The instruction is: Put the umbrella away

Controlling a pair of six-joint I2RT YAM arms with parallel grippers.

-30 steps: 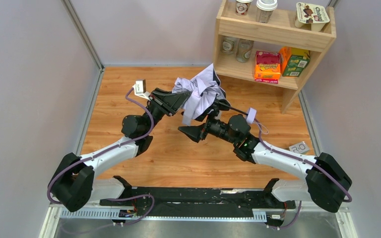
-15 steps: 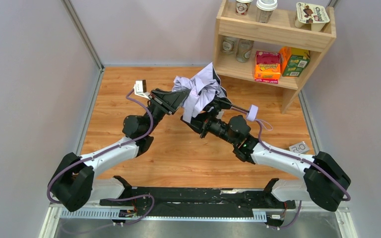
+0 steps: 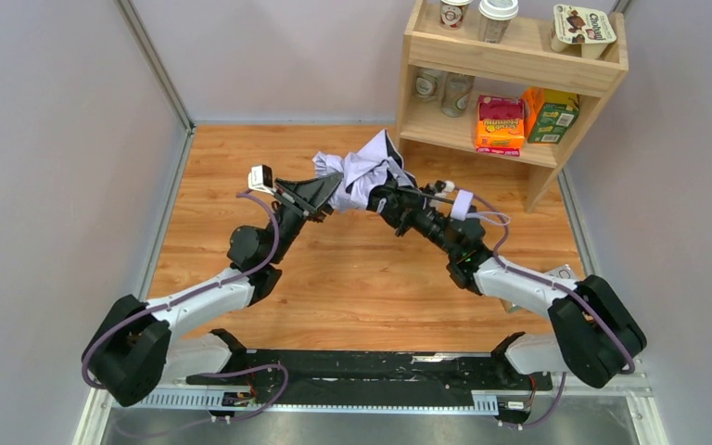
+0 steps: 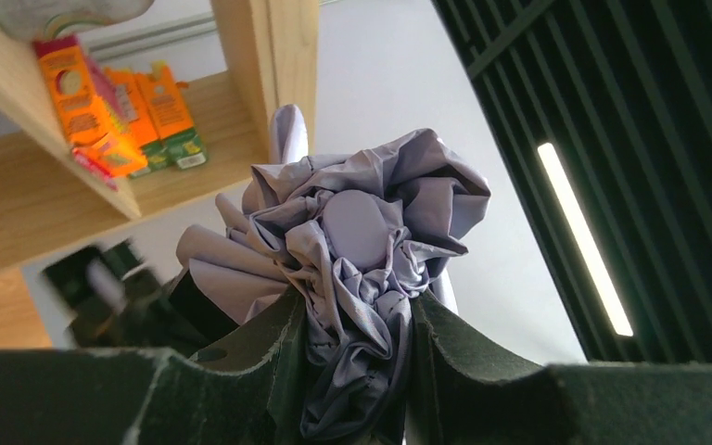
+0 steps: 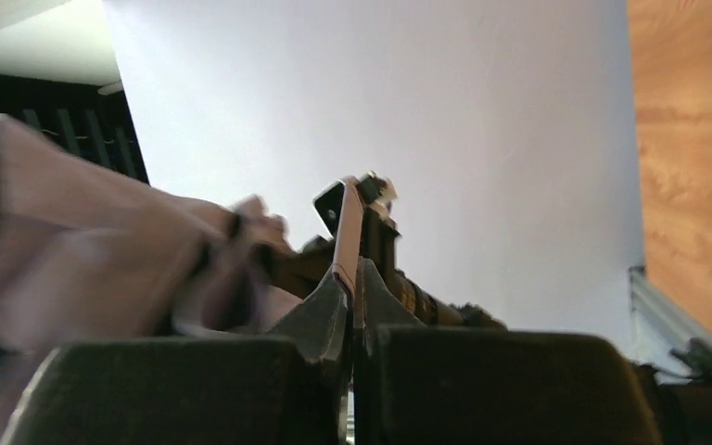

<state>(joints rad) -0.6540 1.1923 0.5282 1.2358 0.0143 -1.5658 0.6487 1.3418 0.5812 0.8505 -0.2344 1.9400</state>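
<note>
Your left tool is clamping a bunch of the umbrella, with crumpled lavender-white cloth spilling up between its two fingers. From above, the umbrella is hanging in the air over the table's 12 o'clock area. The left tool is at its 9 o'clock side and the right tool is touching its 4 o'clock side.

You are seeing more than cloth. The shaft and handle are sticking out of the cloth to the right, over the right arm.

In its own camera the right tool is pressing its jaws tight together. A thin pale strip is rising from where the tips meet, but that view is too blurred to tell whether the strip is caught. The umbrella there is showing only as a smear at 9 o'clock, cut off by the frame.

The wooden shelf unit is standing at 1 o'clock, just beside the umbrella's far tip. It is carrying an orange-pink box, a green box, two glass jars, lidded cups and a snack pack. The print on all of them is coming through too small to read.

Bare wood is showing at 6 o'clock between the arms and out toward 9 o'clock. Grey walls are closing in on three sides.
</note>
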